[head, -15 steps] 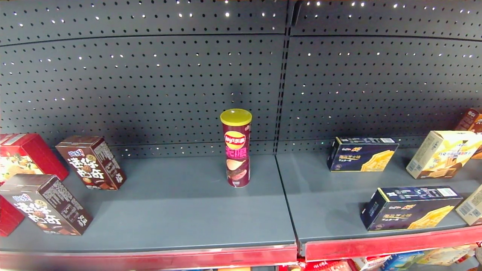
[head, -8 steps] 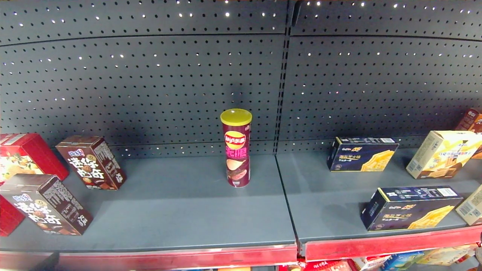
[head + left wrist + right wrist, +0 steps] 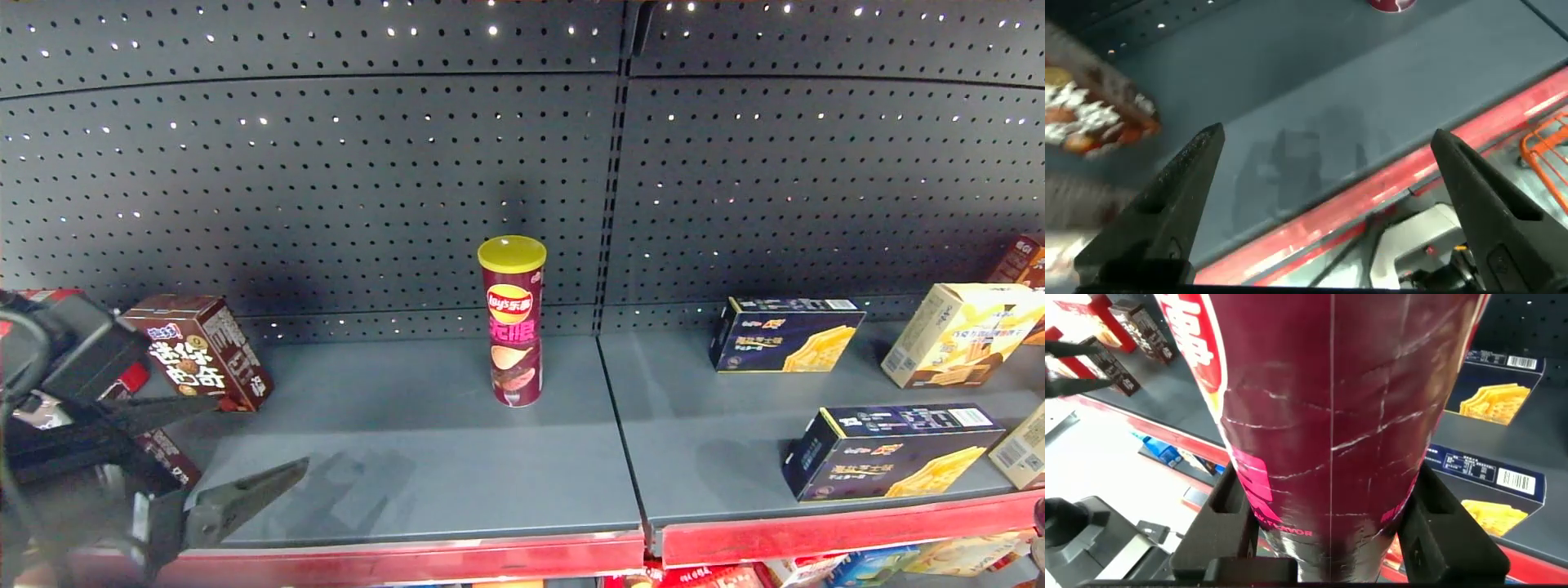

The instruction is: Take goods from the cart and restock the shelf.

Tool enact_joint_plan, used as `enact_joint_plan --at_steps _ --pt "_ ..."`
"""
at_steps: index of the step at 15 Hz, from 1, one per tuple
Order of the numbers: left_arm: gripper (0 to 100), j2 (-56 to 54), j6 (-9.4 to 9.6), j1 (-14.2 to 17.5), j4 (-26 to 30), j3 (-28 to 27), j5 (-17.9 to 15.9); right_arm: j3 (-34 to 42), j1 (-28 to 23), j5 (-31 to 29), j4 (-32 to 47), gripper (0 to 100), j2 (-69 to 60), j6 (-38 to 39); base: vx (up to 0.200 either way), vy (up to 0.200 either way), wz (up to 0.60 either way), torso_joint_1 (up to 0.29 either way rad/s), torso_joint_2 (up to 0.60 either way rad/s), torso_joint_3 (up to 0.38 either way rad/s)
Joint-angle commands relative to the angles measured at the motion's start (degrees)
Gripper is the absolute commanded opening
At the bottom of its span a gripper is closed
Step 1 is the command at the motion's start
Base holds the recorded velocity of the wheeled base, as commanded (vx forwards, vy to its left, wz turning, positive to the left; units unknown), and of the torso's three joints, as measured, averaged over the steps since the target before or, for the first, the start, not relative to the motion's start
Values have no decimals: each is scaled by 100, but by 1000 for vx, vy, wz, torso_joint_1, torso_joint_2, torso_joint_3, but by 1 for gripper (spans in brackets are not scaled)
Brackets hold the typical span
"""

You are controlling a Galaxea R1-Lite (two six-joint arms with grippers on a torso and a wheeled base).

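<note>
The maroon chips can (image 3: 1331, 416) sits upright in the right gripper (image 3: 1331, 539), whose two fingers press against its opposite sides near the base, closed tight on it. It hangs out in front of the shelf (image 3: 408, 457), on the side right of the standing chips can (image 3: 512, 320), with the two navy cracker boxes (image 3: 784, 333) close behind it.

The standing chips can, yellow-lidded, is upright near the back of the shelf, just left of the seam between the two boards.

Far to its left and nearer the red front edge (image 3: 408, 563), the left gripper (image 3: 261, 433) is spread wide with nothing between its fingers. A brown box (image 3: 200, 351) stands just behind it. Farthest right of the standing can is a cream box (image 3: 955, 333).
</note>
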Motion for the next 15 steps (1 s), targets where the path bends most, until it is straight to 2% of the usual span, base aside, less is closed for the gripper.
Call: enact_joint_plan --at_steps 1,4,7,8,9,11,13,15 --pt "100 1209 -5 -161 -501 -421 -56 -5 -26 3 10 0 0 2 0 0 0 0 0 0" --pt "100 1806 -58 -267 -685 -834 -381 22 -26 3 10 0 0 2 0 0 0 0 0 0" --pt "100 2149 -128 -311 -738 -1097 -496 39 -26 3 10 0 -9 2 0 0 0 0 0 0" --pt "100 2272 -137 -337 -852 -1133 -698 39 -26 3 19 0 -18 2 0 0 0 0 0 0" --pt "100 2422 -146 -355 -1125 -1141 -733 39 -26 3 28 0 -27 2 0 0 0 0 0 0" --pt "100 2589 -313 -416 -1353 -1176 -777 66 -35 3 54 0 -53 2 0 0 0 0 0 0" --pt "100 2826 -321 -390 -1661 -1264 -786 198 -35 3 1 0 -97 2 0 0 0 0 0 0" --pt "100 3037 -225 -390 -1863 -1273 -768 285 -35 3 1 0 -141 2 0 0 0 0 0 0"
